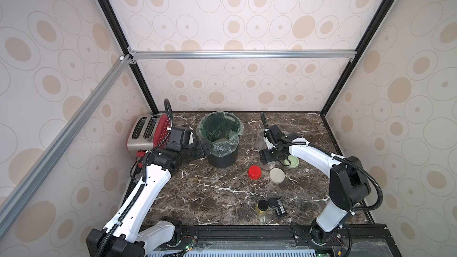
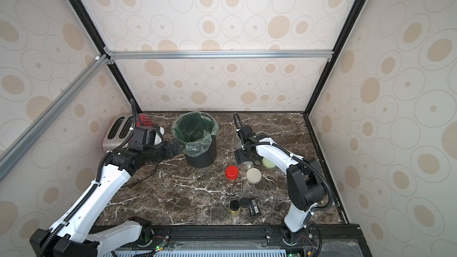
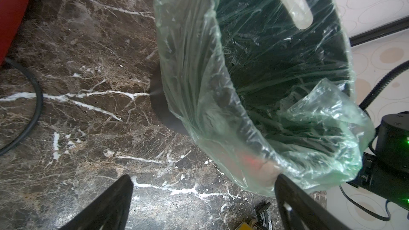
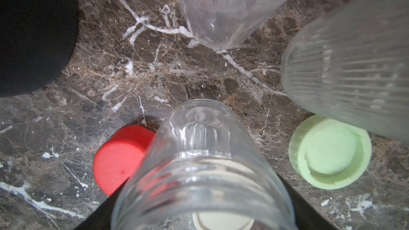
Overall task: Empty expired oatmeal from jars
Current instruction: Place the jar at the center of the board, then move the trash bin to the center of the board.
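While the left gripper (image 3: pixel 203 178) gapes beside the bin (image 3: pixel 163 111), the right gripper (image 4: pixel 199 206) clasps an empty jar (image 4: pixel 199 162). The red lid (image 1: pixel 254 172) lies at its eight o'clock.

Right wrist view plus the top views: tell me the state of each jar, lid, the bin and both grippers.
held jar: lid off, empty.
smooth jar: lid off, looks empty.
ribbed jar: lid off, contents unclear.
red lid: off, on the table.
green lid: off, inside up.
beige lid: off, on the table.
bin: lined, oatmeal inside.
left gripper: open.
right gripper: shut on the held jar.
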`<state>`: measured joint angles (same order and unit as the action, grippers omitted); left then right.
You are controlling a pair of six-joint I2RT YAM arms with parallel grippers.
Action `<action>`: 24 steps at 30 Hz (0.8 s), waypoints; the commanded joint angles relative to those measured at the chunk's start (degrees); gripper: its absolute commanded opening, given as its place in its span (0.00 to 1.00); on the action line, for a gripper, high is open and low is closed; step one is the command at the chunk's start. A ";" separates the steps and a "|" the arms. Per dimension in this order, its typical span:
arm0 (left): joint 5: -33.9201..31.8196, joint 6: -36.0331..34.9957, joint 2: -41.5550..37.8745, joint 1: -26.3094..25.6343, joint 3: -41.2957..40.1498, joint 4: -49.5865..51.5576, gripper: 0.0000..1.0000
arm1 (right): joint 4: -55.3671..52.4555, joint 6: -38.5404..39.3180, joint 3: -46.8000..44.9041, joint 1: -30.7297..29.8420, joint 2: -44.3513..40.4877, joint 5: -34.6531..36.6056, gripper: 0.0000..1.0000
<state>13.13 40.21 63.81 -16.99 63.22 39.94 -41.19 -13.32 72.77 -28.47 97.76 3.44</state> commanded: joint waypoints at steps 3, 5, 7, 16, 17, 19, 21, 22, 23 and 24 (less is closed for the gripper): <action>1.25 -2.48 -0.27 0.39 0.41 -1.75 0.99 | 0.06 1.31 0.33 0.13 0.44 0.29 0.61; 1.53 -2.57 -0.18 0.51 0.15 -1.97 0.99 | -0.02 1.56 0.59 0.14 0.34 0.12 0.69; 1.78 -2.99 -0.10 0.61 -0.02 -2.06 0.99 | -0.34 1.77 0.79 0.17 0.09 0.31 0.75; 3.67 -4.61 0.52 1.43 0.89 -1.99 0.99 | -1.25 2.70 1.70 0.14 -1.81 1.81 0.93; 3.94 -4.64 0.61 1.41 0.94 -2.06 0.99 | -1.18 2.76 1.49 0.15 -2.16 2.07 0.95; 4.40 -4.68 0.67 1.45 1.03 -2.24 0.99 | -1.04 2.85 1.17 0.13 -2.66 2.35 0.99; 5.75 -5.15 0.63 1.49 1.03 -2.87 0.99 | -0.76 3.01 1.06 0.15 -3.13 2.09 0.99; 6.25 -5.56 0.77 1.44 1.23 -2.78 0.99 | -0.76 3.08 1.13 0.09 -3.23 2.18 0.99; 6.27 -5.79 0.87 1.44 1.50 -2.54 0.99 | -0.89 3.19 1.35 0.13 -3.32 2.18 0.99; 6.30 -5.90 0.97 1.44 1.76 -2.13 0.99 | -1.71 3.39 1.91 0.13 -3.59 2.47 0.98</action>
<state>18.13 36.34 64.40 -15.94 63.22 38.15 -41.41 -10.98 72.90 -28.47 95.94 4.78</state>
